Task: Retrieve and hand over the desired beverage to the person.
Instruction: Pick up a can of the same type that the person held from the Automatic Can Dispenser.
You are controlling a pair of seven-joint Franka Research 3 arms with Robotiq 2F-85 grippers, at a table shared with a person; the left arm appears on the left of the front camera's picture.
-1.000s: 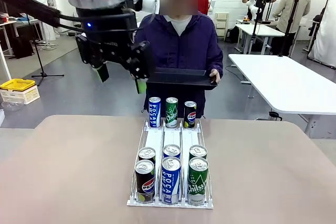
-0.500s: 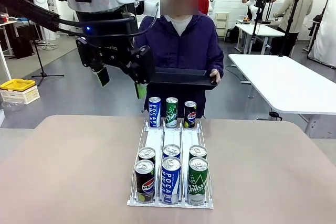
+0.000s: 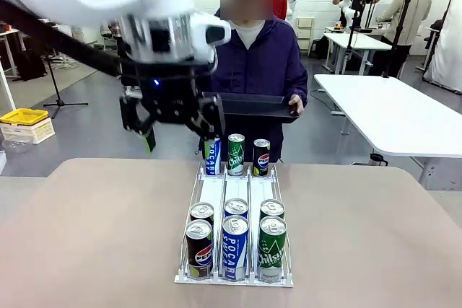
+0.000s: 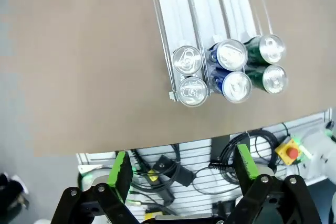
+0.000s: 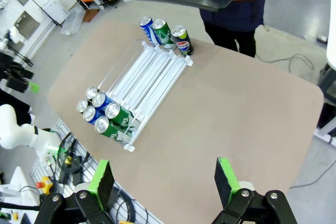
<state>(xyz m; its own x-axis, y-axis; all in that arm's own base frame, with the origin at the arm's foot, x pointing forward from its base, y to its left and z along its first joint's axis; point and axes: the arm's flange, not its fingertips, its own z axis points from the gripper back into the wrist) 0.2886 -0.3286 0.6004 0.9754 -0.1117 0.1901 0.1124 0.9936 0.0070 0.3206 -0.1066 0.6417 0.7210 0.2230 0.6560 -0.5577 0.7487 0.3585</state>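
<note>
A white wire rack (image 3: 214, 191) on the tan table holds drink cans. Blue Pocari (image 3: 211, 158), green Chilsung (image 3: 236, 152) and Pepsi (image 3: 261, 156) cans stand at its far end. Two more rows stand at the near end, fronted by Pepsi (image 3: 198, 247), Pocari (image 3: 234, 247) and Chilsung (image 3: 272, 247). My left gripper (image 3: 180, 133) hangs open above the rack's far left. In its wrist view the gripper (image 4: 182, 169) looks down on the near cans (image 4: 228, 54). The person (image 3: 253, 63) holds a black tray (image 3: 253, 106). High over the table, my right gripper (image 5: 164, 179) is open and empty.
The tan table (image 3: 86, 236) has bare room on both sides of the rack. A white table (image 3: 390, 113) stands at the back right. A yellow crate (image 3: 24, 116) sits on the floor at the left. Other people stand far behind.
My left gripper has turned to point downward, dropped lower and shifted right, toward the far row of cans. Cans, person and tray have not moved.
</note>
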